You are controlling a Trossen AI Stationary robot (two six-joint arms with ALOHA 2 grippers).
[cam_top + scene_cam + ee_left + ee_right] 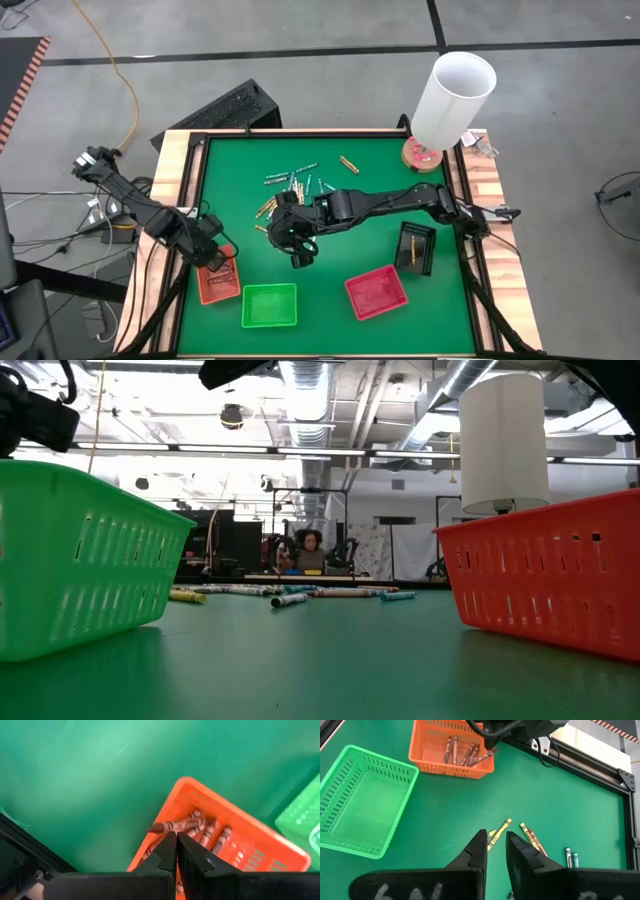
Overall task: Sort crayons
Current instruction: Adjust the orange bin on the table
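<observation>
Meanwhile, left gripper, fingers pressed together and empty, hangs over orange tray of crayons; right gripper, narrowly parted w/ nothing between, above loose crayons mid-table.

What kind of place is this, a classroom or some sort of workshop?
Most likely a robotics lab or workshop. Bare ducts and pipes run under the ceiling, cables trail over a grey taped floor, and the green table sits in a wooden frame with arms mounted beside it.
</observation>
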